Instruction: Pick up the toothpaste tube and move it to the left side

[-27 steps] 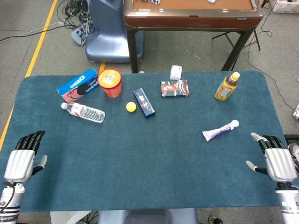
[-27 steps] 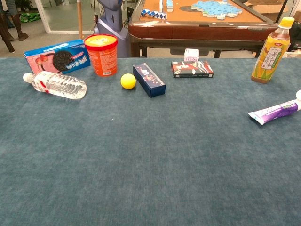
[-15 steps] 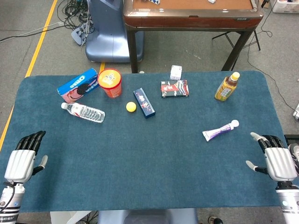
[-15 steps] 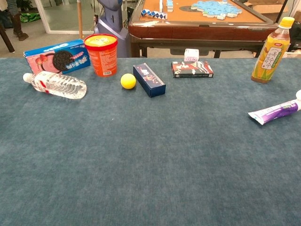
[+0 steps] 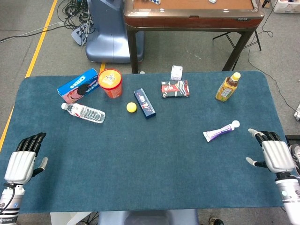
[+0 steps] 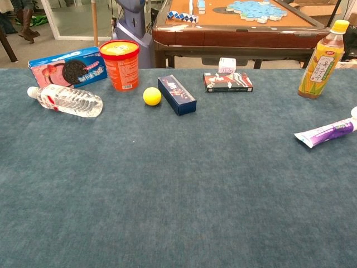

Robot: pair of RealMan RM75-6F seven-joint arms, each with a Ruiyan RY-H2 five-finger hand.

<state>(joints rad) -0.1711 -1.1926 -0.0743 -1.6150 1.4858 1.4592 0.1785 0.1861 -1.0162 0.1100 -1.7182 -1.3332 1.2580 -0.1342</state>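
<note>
Blue-carpeted table [image 5: 140,154]: toothpaste tube [image 5: 221,131], tea bottle [image 5: 228,87], water bottle [image 5: 83,112], yellow ball [image 5: 131,107], cookie box [image 5: 78,86], red cup [image 5: 110,83].

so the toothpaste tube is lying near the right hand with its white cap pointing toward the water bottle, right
Not quite. The toothpaste tube does lie near the right hand, but its white cap points away from the water bottle, toward the table's right edge, with the flat crimped end facing the bottle's side. The head view shows this.
</note>
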